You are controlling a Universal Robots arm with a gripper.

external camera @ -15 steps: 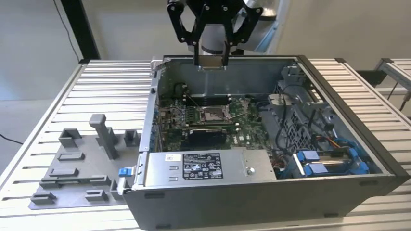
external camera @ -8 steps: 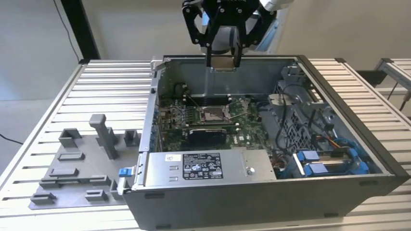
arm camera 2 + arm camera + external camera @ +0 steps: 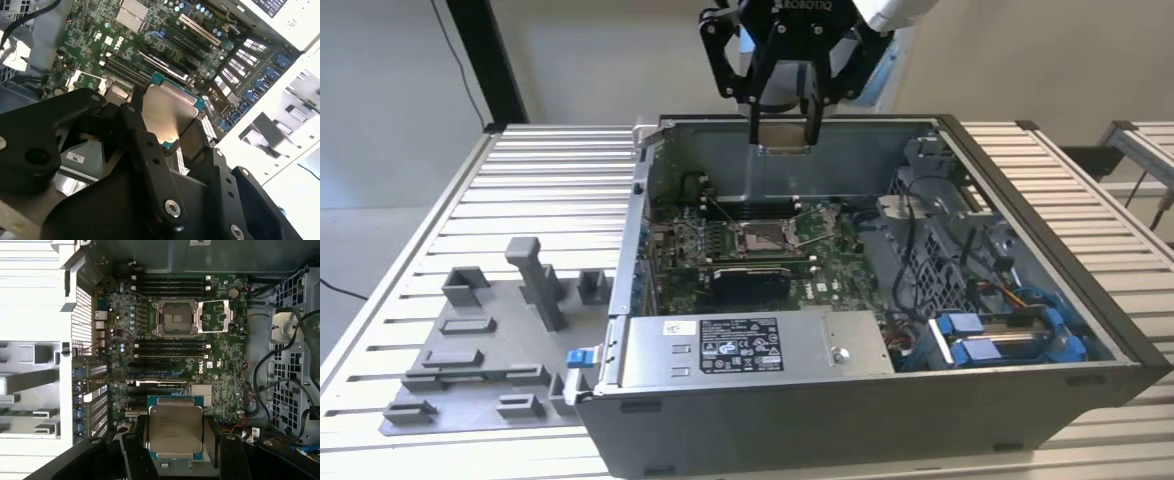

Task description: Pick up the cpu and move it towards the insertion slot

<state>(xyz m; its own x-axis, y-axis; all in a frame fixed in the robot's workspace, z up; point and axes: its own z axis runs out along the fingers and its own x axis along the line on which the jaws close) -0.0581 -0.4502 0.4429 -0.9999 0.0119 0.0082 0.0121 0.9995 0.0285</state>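
Observation:
My gripper (image 3: 785,138) hangs above the board inside the open computer case, shut on the cpu (image 3: 785,137), a thin square chip held by two opposite edges. In both wrist views the cpu (image 3: 175,427) (image 3: 167,112) shows its silvery top and green border between the black fingers (image 3: 145,145). The insertion slot (image 3: 759,238) is a metal-framed square socket on the green board, well below the gripper and nearer the case's far wall. In the first wrist view the slot (image 3: 174,318) lies open, its lid frame (image 3: 215,316) folded out beside it.
The case walls (image 3: 640,200) enclose the board. A silver box with a white label (image 3: 740,347) sits at the front, cables and blue drive bays (image 3: 987,335) at the exterior view's right. Grey fixture blocks (image 3: 494,320) stand on the slatted table at the exterior view's left.

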